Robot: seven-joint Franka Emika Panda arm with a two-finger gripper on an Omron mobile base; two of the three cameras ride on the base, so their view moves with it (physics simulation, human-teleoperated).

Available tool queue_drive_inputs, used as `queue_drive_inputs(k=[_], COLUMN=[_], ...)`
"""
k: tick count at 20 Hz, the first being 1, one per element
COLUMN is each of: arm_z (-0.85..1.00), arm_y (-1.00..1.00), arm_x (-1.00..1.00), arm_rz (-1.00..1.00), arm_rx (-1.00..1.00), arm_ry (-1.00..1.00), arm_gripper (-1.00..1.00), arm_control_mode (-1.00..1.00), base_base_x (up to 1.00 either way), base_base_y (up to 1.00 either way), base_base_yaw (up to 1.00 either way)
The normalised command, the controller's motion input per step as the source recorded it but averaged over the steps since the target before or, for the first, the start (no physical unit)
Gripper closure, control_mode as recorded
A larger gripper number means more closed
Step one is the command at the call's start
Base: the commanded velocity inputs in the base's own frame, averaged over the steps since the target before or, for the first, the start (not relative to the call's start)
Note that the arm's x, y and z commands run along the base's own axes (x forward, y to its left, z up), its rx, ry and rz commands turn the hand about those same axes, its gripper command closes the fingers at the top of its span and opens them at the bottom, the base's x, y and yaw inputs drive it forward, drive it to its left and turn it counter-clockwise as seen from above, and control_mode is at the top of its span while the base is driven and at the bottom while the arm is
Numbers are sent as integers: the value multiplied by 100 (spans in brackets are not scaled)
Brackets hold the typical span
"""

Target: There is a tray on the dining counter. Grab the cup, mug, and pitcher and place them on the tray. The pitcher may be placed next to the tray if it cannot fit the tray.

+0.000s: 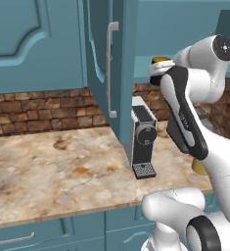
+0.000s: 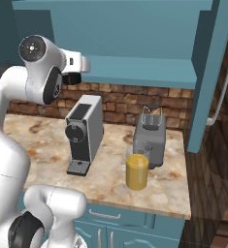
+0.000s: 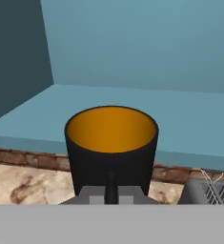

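A black mug (image 3: 111, 157) with an orange inside stands upright right in front of the hand camera. My gripper (image 3: 111, 193) is shut on its handle, the dark upright piece between the two grey fingers. The mug (image 1: 160, 60) hangs in the air in front of the open wall cabinet, high above the kitchen counter; in the right base view the mug (image 2: 72, 78) shows dark below the white hand. The glass pitcher (image 2: 137, 170) with orange-yellow liquid stands on the counter near its front edge, and a sliver of the pitcher (image 1: 199, 168) shows behind my arm. The tray, cup and dining counter are out of view.
A coffee machine (image 2: 84, 133) and a grey toaster (image 2: 151, 136) stand on the marbled kitchen counter (image 1: 62, 171) under the cabinet. The teal cabinet shelf (image 3: 132, 109) lies behind the mug. The open cabinet door (image 1: 106, 63) juts out left of my arm.
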Motion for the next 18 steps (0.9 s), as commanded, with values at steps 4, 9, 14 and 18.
queue_drive_inputs(k=[4,9,14,18], arm_z=[-3,-27,-18,-13], arm_y=[-7,-2,-31,-15], arm_x=[-73,-65,-72,-46], arm_rz=[0,0,0,-2], arm_rx=[0,0,2,0], arm_ry=[1,1,0,0], arm_gripper=[100,100,100,100], arm_control_mode=[-100,-100,-100,-100], base_base_x=[0,0,0,0], base_base_y=[0,0,0,0], base_base_yaw=[0,0,0,0])
